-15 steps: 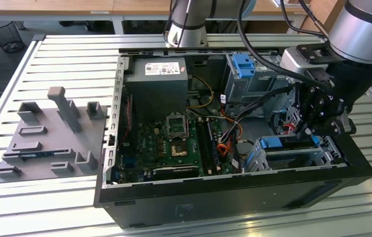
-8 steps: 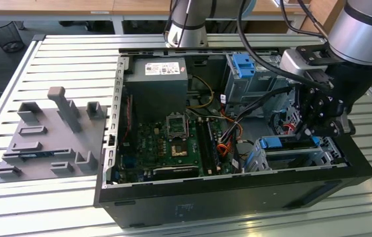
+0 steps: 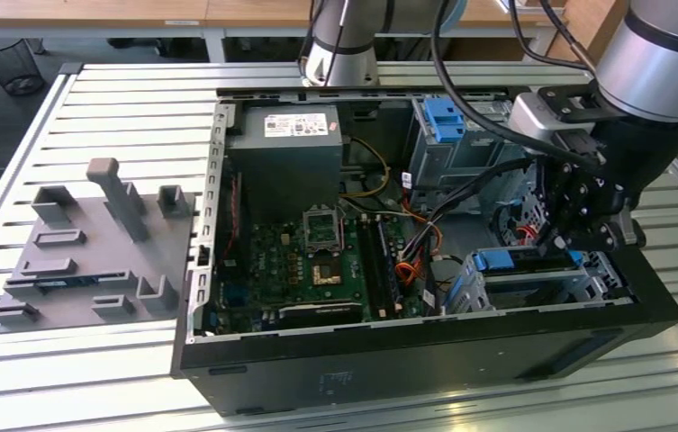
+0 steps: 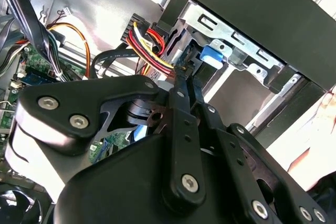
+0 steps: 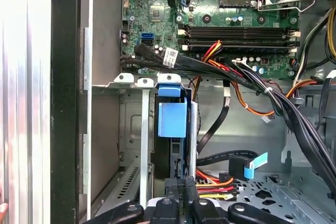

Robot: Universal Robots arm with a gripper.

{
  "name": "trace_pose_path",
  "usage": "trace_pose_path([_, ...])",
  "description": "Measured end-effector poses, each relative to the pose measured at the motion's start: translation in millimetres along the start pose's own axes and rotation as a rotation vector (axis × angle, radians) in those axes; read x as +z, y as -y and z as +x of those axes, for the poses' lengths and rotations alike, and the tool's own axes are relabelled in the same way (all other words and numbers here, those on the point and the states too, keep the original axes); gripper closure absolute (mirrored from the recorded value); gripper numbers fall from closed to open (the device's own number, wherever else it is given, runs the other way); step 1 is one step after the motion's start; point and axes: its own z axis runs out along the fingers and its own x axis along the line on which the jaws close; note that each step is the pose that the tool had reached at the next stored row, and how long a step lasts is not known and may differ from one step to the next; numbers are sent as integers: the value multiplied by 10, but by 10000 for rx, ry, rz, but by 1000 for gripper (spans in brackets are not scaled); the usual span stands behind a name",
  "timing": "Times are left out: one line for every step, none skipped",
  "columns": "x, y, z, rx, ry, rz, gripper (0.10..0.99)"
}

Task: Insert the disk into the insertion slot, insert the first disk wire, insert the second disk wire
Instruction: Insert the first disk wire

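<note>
In the exterior view, the gripper hangs over the slot, at the exterior view's right of the case. The disk sits in the slot. In the second wrist view, the gripper pinches the red and yellow wire. In the first wrist view, the wire meets the gripper just behind the disk.

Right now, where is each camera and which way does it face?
Exterior view: off-arm, looking down into open black computer case; silver arm, black gripper show.
First wrist view: on arm, facing blue-framed hard disk; gripper shows.
Second wrist view: on arm, facing light-grey metal insertion slot; gripper shows.
Shared: all see the disk's blue frame.
</note>
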Motion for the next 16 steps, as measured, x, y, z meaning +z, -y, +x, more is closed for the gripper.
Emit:
trace_pose_path([1,0,0,1,3,0,906])
trace_pose_path([1,0,0,0,2,0,906])
trace_pose_path([2,0,0,1,2,1,843])
trace_pose_path([1,0,0,0,2,1,843])
trace_pose_path([-1,0,0,0,0,1,843])
trace_pose_path([-8,0,0,0,-1,1,843])
trace_pose_path([-16,1,1,0,0,1,843])
trace_pose_path([-27,1,2,0,1,1,843])
trace_pose_path([-37,2,2,1,1,1,843])
trace_pose_path([-49,2,3,0,2,1,843])
trace_pose_path([-63,3,3,1,3,1,843])
trace_pose_path([-76,3,4,1,2,1,843])
trace_pose_path([-86,4,5,0,1,0,843])
trace_pose_path([-95,4,5,0,1,-2,843])
trace_pose_path([-101,5,6,0,3,-4,855])
trace_pose_path([-104,5,6,0,5,-5,922])
